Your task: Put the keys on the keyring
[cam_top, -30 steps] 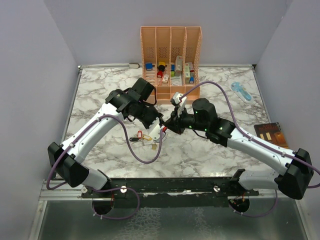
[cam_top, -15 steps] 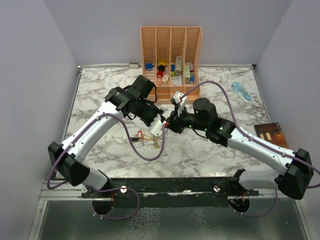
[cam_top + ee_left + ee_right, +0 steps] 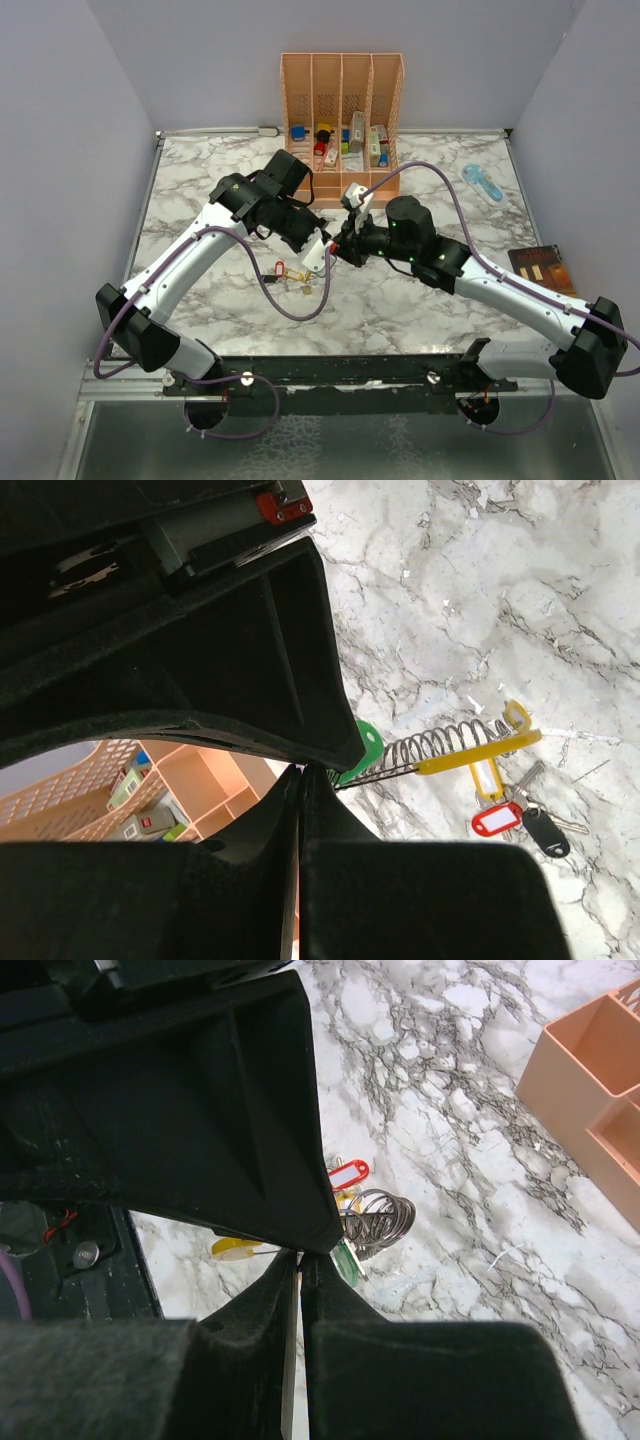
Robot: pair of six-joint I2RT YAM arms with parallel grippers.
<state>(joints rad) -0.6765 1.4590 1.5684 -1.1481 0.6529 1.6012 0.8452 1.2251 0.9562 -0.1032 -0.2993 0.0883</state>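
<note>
Top view: both arms reach in over the marble worktop [image 3: 200,190] and meet near its centre. Left pincer [image 3: 320,257] and right pincer [image 3: 337,247] are tip to tip, the right one at about 2 o'clock of the left. Left pincer: tips together, clamped on the thin dark end of the keyring [image 3: 470,755]. From there, in the left wrist view, the silvery coiled part and the yellow band stretch away toward 3 o'clock. Right pincer: tips together; a green tag [image 3: 347,1260] sits right at them, cannot tell whether it is pinched. Keys [image 3: 292,277] are bunched at about 7 o'clock of the left pincer. The left wrist view shows a yellow tag [image 3: 487,777], a red tag [image 3: 497,819] and a black tag [image 3: 545,832] clustered under the far end of the yellow band; cannot tell whether they are threaded on it. Orange desk organiser [image 3: 342,75] with small items stands at 12 o'clock of the worktop. Light-blue gadget [image 3: 482,183] lies at 2 o'clock, dark book [image 3: 541,266] at 4 o'clock, both well apart from the keys.
</note>
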